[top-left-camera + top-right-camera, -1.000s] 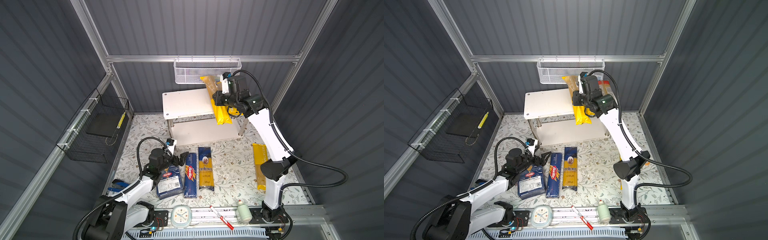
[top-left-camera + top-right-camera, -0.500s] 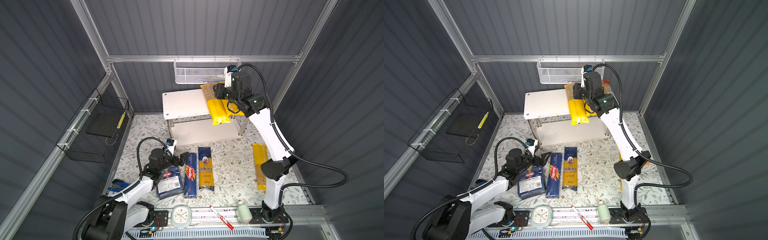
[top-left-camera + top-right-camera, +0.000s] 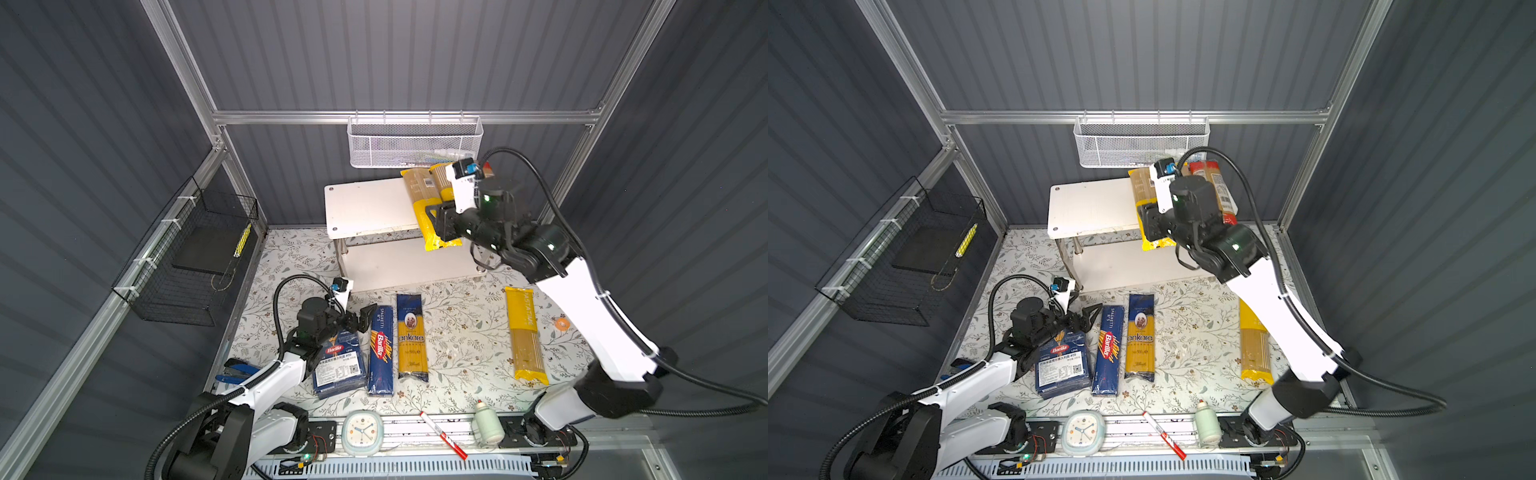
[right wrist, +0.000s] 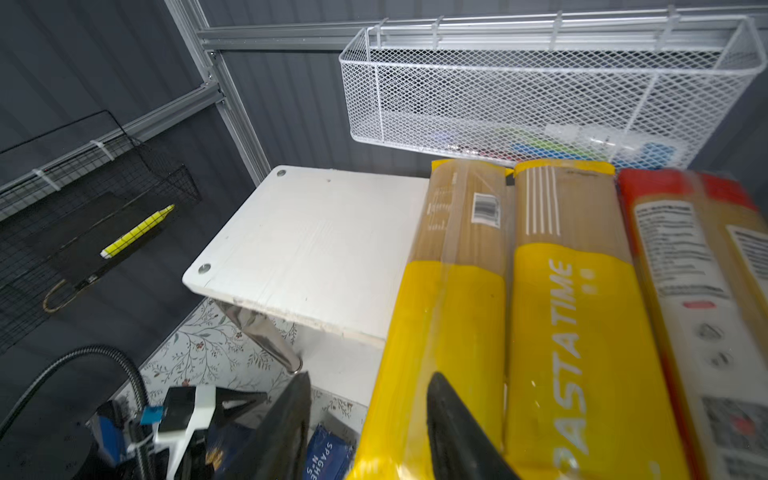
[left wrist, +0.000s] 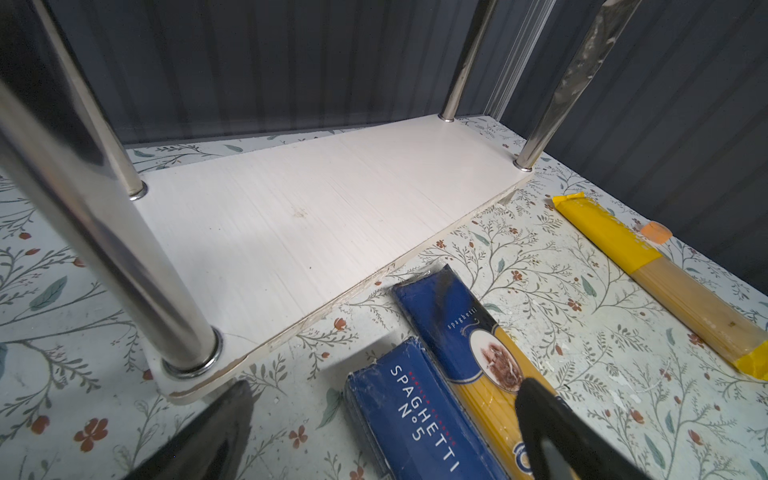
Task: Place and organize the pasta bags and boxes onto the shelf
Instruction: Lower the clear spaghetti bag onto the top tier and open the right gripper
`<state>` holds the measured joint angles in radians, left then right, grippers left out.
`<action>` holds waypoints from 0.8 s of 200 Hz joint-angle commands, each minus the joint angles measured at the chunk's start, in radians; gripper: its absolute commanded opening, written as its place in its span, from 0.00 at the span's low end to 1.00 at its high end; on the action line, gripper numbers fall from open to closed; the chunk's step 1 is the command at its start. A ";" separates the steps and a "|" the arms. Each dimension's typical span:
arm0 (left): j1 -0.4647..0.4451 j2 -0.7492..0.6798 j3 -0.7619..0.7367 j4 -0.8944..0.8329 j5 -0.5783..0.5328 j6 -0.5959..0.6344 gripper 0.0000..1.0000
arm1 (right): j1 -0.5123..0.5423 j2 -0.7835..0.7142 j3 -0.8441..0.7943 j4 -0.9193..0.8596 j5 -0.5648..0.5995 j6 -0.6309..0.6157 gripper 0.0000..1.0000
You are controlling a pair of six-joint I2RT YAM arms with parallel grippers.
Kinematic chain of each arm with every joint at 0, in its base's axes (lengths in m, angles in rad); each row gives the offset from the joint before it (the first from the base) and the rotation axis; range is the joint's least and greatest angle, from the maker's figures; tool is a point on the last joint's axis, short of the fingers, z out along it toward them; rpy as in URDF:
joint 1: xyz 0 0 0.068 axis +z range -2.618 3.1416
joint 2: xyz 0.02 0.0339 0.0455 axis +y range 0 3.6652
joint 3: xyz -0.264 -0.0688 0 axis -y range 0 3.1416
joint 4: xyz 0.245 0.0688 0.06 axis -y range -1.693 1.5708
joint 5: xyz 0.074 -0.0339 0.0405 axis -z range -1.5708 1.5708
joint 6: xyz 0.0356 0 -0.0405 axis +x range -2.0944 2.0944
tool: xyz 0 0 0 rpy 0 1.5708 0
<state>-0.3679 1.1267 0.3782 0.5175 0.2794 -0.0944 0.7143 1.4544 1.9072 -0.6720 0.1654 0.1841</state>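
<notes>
Our right end effector point(image 4: 370, 376) stands spread at the near end of a Pastatime bag point(image 4: 449, 291) on the shelf's point(image 4: 311, 249) top board, overhanging its front edge. The loose Pastatime bag point(image 3: 524, 332), probably next, lies along the table's point(image 3: 457, 328) right edge, long axis front-to-back, nearest this arm.

Three spaghetti bags point(image 3: 417, 192) on white shelf point(image 3: 365, 208)

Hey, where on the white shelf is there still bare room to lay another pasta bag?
Top board: bare from its left edge to the nearest Pastatime bag; its right part is crowded, that bag, a second Pastatime bag and the red-and-clear bag lying side by side. Lower board: all bare between its chrome legs.
</notes>
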 commanded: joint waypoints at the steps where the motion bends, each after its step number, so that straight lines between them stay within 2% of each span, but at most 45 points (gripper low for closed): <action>1: -0.002 -0.025 -0.011 0.009 -0.010 -0.002 0.99 | 0.010 -0.091 -0.117 0.012 0.024 0.006 0.44; 47: -0.002 -0.007 -0.005 0.008 -0.005 -0.003 0.99 | 0.016 -0.181 -0.271 0.034 0.010 0.050 0.42; 122: -0.002 -0.015 -0.010 0.007 -0.009 -0.005 0.99 | 0.012 -0.175 -0.390 0.128 0.017 0.079 0.34; 160: -0.002 -0.017 -0.011 0.006 -0.014 -0.002 0.99 | -0.018 -0.140 -0.399 0.169 -0.008 0.091 0.33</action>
<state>-0.3679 1.1217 0.3782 0.5175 0.2752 -0.0944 0.7177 1.2972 1.5166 -0.5652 0.1665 0.2615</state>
